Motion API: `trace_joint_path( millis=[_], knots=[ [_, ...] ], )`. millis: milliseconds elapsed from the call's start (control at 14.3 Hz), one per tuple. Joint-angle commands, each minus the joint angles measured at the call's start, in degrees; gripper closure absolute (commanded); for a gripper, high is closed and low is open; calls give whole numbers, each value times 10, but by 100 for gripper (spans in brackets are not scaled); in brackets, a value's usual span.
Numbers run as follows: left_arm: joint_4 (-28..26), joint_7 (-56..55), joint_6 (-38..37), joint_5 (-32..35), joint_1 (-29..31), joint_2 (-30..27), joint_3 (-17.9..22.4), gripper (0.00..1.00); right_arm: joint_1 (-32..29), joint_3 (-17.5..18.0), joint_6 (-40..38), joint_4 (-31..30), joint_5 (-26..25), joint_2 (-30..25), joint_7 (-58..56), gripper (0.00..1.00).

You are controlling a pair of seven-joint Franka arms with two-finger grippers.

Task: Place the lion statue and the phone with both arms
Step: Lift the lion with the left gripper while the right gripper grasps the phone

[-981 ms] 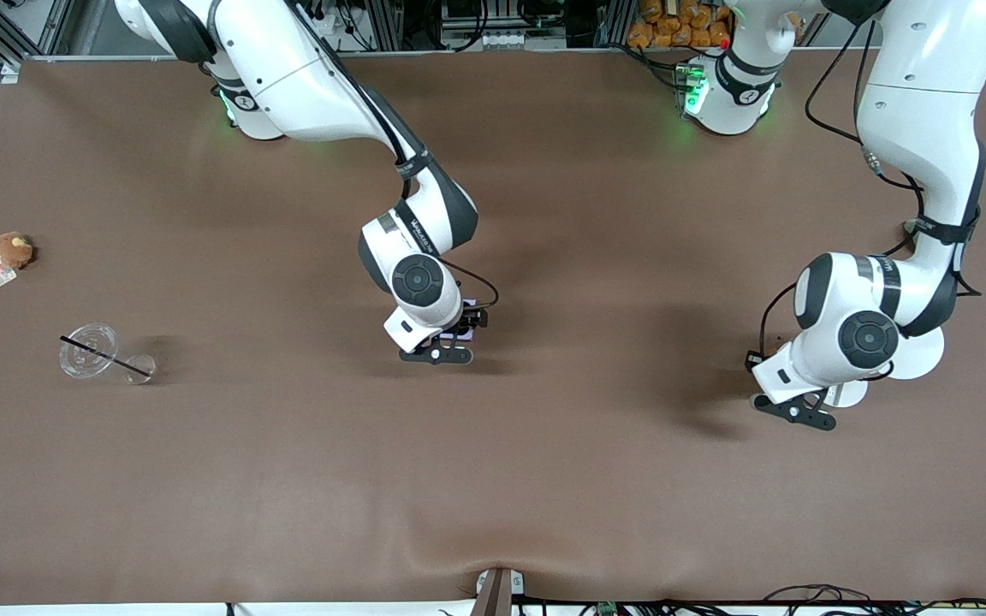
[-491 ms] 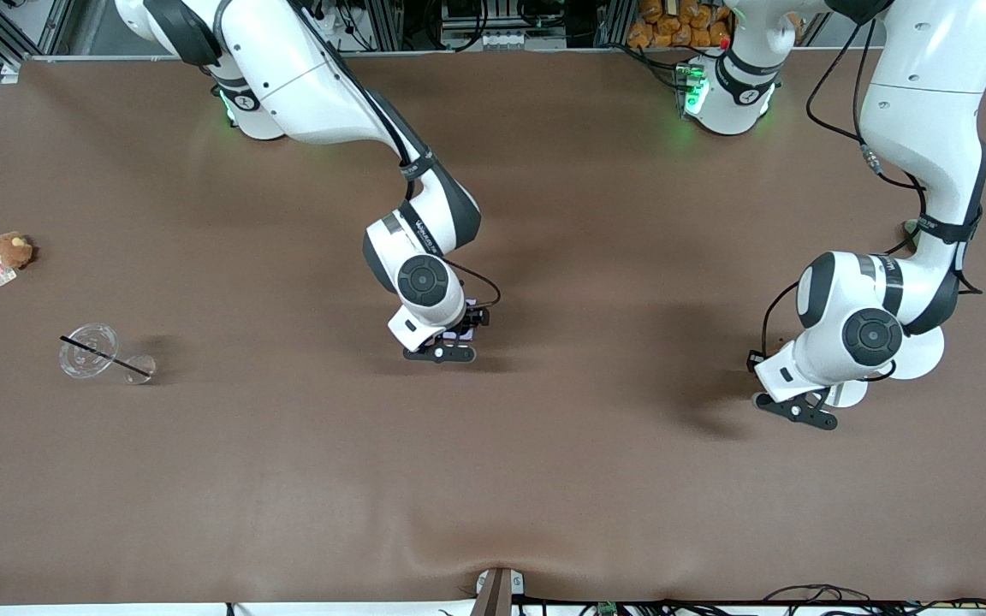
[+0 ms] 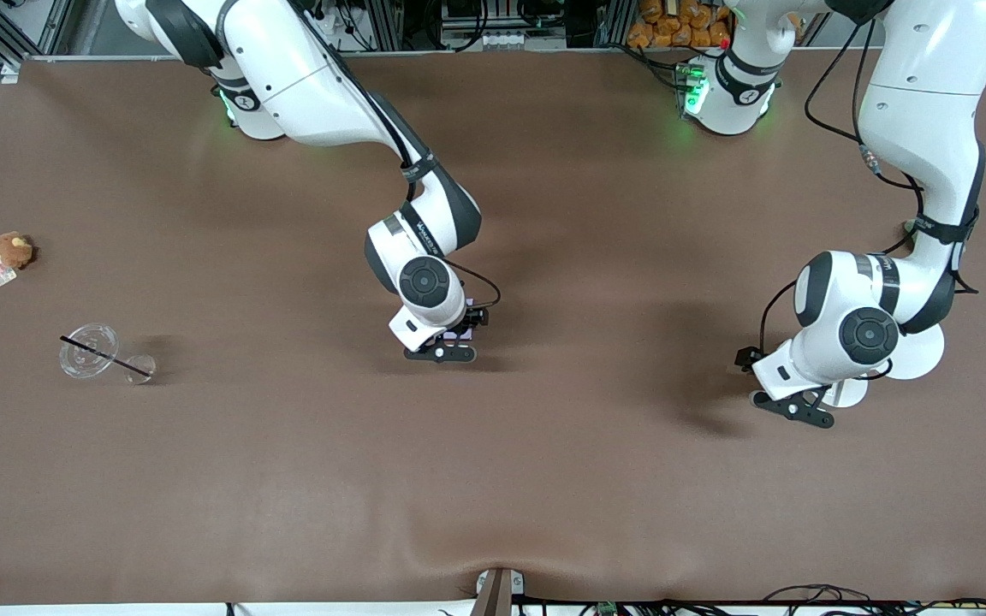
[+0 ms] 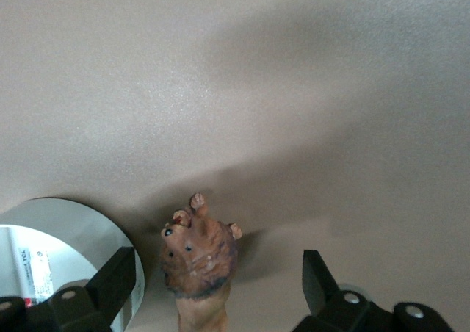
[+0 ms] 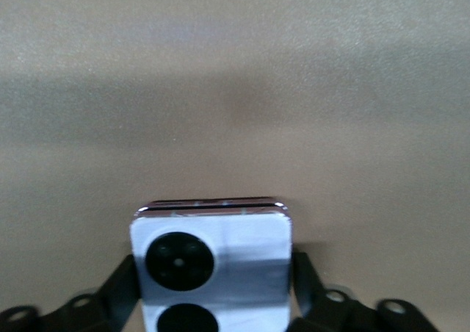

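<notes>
The lion statue [image 4: 200,255] is a small orange-brown figurine with a darker mane. It sits between the spread fingers of my left gripper [image 4: 218,264], and neither finger [image 4: 111,284] touches it. In the front view my left gripper [image 3: 794,405] is low over the table beside the white plates, and its wrist hides the lion. My right gripper [image 5: 213,267] is open around the pale lavender phone [image 5: 213,255], whose two black camera circles show. In the front view the right gripper [image 3: 444,344] is low over the middle of the table.
A white plate [image 4: 70,229] lies right beside the lion; two white plates [image 3: 923,352] show under the left arm. A brown plush with a tag [image 3: 11,250] and a tipped clear cup with a black straw [image 3: 89,351] lie toward the right arm's end.
Both hands have shifted only slightly. The right gripper has come down a little around the phone. The left gripper has opened.
</notes>
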Motion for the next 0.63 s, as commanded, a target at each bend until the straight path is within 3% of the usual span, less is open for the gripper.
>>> trace_joint_path(
  millis=[0, 140, 421, 561],
  knots=[
    [-9, -2, 4, 3, 3, -24, -5, 0, 10, -6, 5, 0, 8, 2, 7, 51],
    [-9, -25, -15, 3, 2, -41, -14, 0, 10, -7, 5, 0, 7, 2, 6, 69],
    [-7, -93, -56, 3, 4, -74, -47, 0, -6, -19, -23, 1, 6, -29, 5, 72],
    [-7, -128, -89, 1, 4, -102, -60, 0, -7, -59, -68, 2, 6, -61, -2, 72]
  ],
)
